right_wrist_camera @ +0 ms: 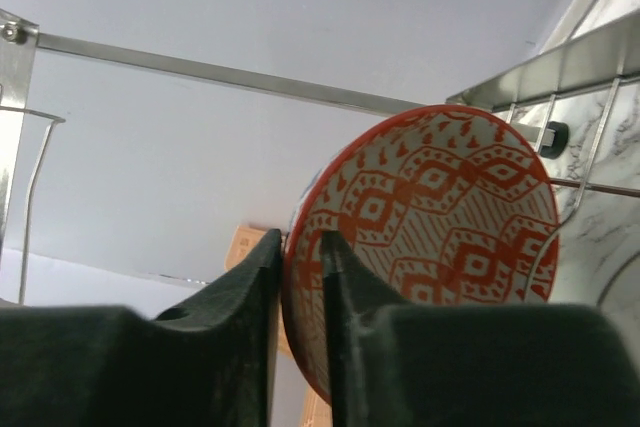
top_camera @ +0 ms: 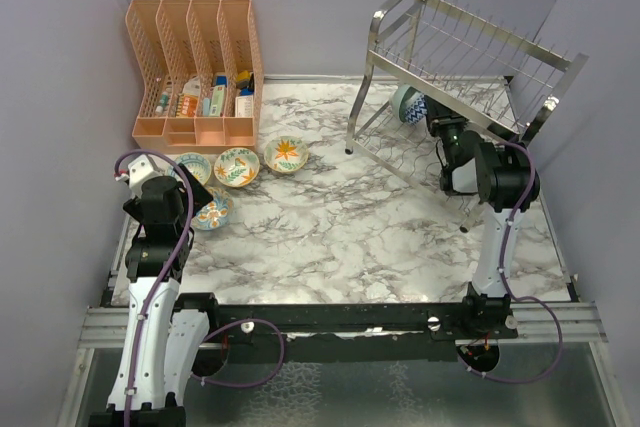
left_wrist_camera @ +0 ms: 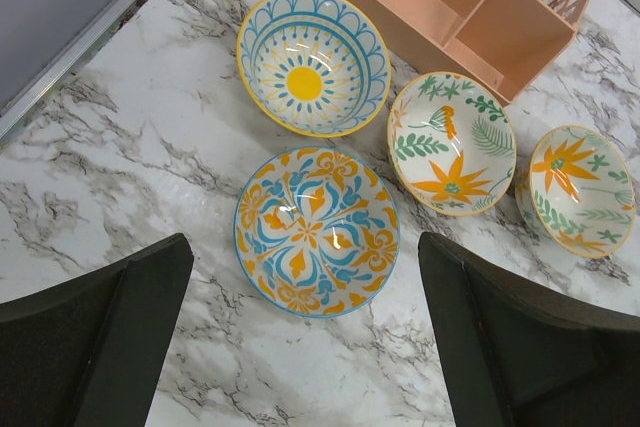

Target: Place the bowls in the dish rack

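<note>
Right gripper point(right_wrist_camera: 298, 247) is in at the dish rack point(top_camera: 470, 42), and what a rack it is: bright silver wire, thin straight prongs in rows, flat metal rails, angled tubular legs, two tiers. The red patterned bowl point(right_wrist_camera: 440, 217) stands on edge inside the dish rack, under its upper tier, and tilted. It is glossy round ceramic, a cream ground covered in red diamonds and zigzags, with a solid red rim. The matte black fingers point(right_wrist_camera: 240, 327) are almost together, and that rim fills the slit between them. The right gripper is opening, letting go of the bowl's edge.

Over to the other side of the table from the dish rack, the left gripper point(left_wrist_camera: 305, 242) hangs with its jaws spread wide and nothing in them. Its broad dark pads point(left_wrist_camera: 110, 337) frame the wrist view.

Beneath it, well apart from the dish rack, four bowls sit mouth up on the marble-look table point(top_camera: 340, 227), which is smooth and white with grey veins. All four are shiny and shallow.
- The blue-and-orange bowl point(left_wrist_camera: 316, 230) has a scrolling floral pattern and lies right between the pads.
- The blue-and-yellow bowl point(left_wrist_camera: 313, 60) has a yellow sun at its centre and blue arches round the wall.
- The leafy bowl point(left_wrist_camera: 452, 142) is cream with green fronds and an orange bloom.
- The orange-flower bowl point(left_wrist_camera: 579, 187) is also cream, and sits just beside the leafy one.

A peach organizer point(top_camera: 195, 67) of slotted plastic mesh stands across the table from the dish rack.
</note>
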Available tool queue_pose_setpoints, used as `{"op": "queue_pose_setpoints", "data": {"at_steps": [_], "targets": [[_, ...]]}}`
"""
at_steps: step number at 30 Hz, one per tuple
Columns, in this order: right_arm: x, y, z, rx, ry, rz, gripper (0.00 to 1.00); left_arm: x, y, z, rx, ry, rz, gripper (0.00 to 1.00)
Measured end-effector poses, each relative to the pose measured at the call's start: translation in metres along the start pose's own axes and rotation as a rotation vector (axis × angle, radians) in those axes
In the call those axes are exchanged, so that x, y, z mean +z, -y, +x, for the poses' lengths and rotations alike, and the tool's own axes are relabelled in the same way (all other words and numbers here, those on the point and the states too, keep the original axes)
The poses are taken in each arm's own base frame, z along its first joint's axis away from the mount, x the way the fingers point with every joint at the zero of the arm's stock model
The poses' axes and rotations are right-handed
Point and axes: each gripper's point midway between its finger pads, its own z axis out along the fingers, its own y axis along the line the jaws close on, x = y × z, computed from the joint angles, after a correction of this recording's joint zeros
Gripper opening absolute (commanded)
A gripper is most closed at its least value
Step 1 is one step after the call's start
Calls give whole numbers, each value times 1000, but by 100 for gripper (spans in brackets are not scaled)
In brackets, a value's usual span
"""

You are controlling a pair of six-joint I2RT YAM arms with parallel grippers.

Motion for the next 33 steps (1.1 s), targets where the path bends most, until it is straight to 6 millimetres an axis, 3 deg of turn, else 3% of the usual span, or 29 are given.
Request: {"op": "queue_pose_setpoints", "data": {"at_steps": [3, 14, 27, 33], "targets": [[-1, 2, 0, -1, 1, 5, 33, 0, 0, 0, 0, 0, 0, 99], [0, 3, 0, -42, -3, 2, 42, 0, 0, 0, 0, 1, 0, 99], [3, -6, 0, -62, -6, -20, 44, 0, 1, -1, 2, 1, 6, 99], [7, -19, 7, -65, -56, -60, 44, 0, 1, -1, 3, 2, 9, 99]]}}
